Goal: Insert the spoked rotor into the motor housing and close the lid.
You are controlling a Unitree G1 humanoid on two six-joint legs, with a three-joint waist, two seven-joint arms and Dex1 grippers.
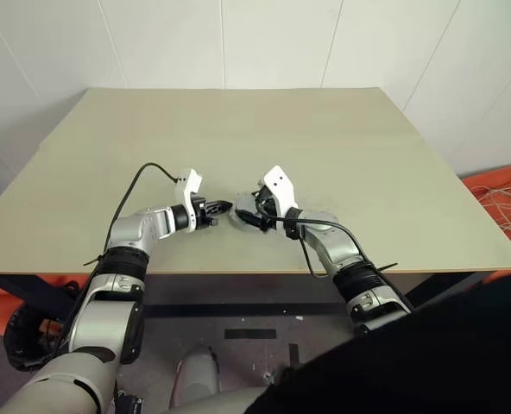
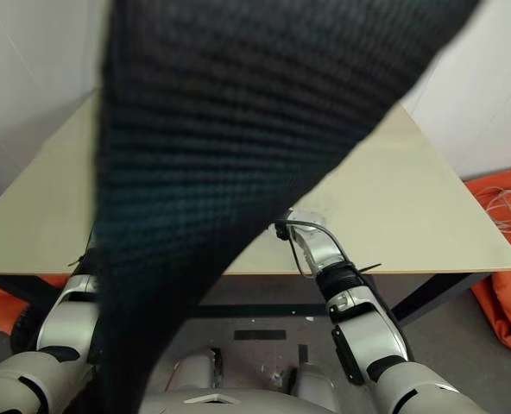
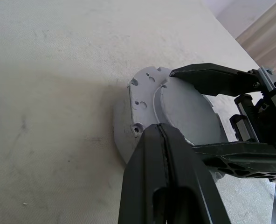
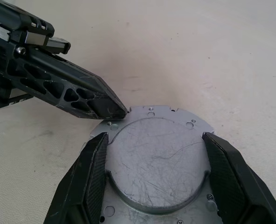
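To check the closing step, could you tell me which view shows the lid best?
The right wrist view: the lid, silver face out, sits between the right gripper's fingers. The left wrist view shows it obliquely behind the shut left gripper; the left eye view shows it small.

My right gripper [image 4: 156, 179] has its two fingers spread around the silver domed face of the lid [image 4: 156, 163], one on each side. My left gripper [image 4: 121, 112], fingers shut, touches the lid's flanged rim on the table [image 4: 212, 56].
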